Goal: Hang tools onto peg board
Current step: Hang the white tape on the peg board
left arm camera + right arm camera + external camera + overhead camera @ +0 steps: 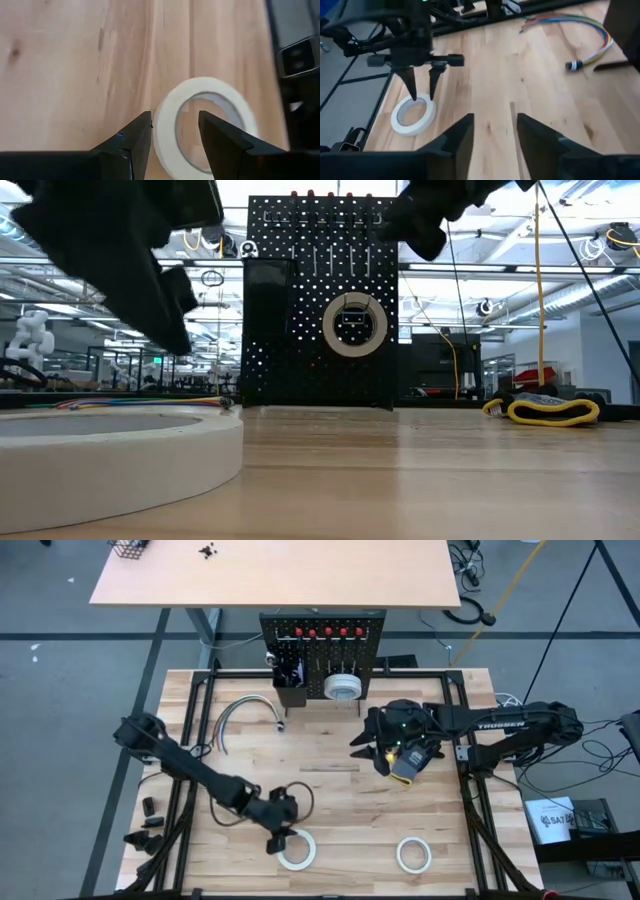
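High view shows "TROSSEN" lettered in white on the right arm (500, 725). Its right gripper (366, 747) hangs empty, fingers apart, before the peg board (322, 650), where one tape roll (342, 688) hangs. The left gripper (281, 841), fingers apart, straddles the rim of a tape roll on the table (298, 851), at the near left.

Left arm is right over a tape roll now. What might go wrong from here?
1. The left end effector has its open fingers astride the near wall of the tape roll; closing off-centre may skid the roll across the table.
2. The second roll lies apart, so it is unlikely to be struck.
3. The right end effector hangs open and empty near the peg board; the arms may cross paths there.
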{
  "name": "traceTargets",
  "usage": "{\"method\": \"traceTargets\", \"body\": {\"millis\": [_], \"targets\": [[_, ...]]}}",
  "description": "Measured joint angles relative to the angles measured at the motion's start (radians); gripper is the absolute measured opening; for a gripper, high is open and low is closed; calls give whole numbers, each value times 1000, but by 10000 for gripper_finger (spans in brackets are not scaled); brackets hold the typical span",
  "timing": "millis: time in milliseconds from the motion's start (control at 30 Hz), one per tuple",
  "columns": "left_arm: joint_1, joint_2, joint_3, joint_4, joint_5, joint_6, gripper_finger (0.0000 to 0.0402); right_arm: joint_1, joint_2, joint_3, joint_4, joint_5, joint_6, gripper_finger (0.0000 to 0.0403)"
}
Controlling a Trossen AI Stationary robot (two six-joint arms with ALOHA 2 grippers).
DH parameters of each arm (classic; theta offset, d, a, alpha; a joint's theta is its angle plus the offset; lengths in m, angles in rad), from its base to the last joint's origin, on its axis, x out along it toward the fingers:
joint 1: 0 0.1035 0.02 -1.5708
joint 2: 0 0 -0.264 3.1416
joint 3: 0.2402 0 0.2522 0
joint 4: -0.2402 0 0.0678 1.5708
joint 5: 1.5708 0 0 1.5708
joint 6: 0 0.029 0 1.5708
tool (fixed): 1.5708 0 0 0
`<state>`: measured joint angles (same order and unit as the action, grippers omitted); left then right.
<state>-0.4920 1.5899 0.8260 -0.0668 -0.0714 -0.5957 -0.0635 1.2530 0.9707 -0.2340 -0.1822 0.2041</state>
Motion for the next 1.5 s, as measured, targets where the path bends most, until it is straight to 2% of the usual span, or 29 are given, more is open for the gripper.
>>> {"method": "traceTargets", "body": {"millis": [167,300,600,800,933,1067,1133,1233,1300,1400,1500], "targets": [[-15,106,54,0,-17,-24,166,0,0,0,-86,-2,-3,186],[-15,173,64,-4,-46,-41,166,0,0,0,-146,-3,-15,203],[-44,241,70,14,-43,-40,166,0,0,0,-234,-6,-40,208],[-77,242,71,-43,-87,84,164,0,0,0,-268,-2,-50,208],[-62,242,71,-80,-65,82,138,0,0,0,-260,1,-59,208],[-43,239,82,-100,-48,79,79,0,0,0,-240,2,-57,208],[-25,229,88,-108,-33,79,58,0,0,0,-241,0,-39,208],[22,199,85,-125,-26,100,58,0,4,0,-229,-1,-36,208],[69,156,80,-192,-65,148,58,0,8,0,-194,-1,-31,208],[146,64,80,-265,-103,226,58,12,6,0,-85,-30,-53,208],[224,-62,74,-297,-56,319,58,28,6,0,53,-60,-127,208]]}}
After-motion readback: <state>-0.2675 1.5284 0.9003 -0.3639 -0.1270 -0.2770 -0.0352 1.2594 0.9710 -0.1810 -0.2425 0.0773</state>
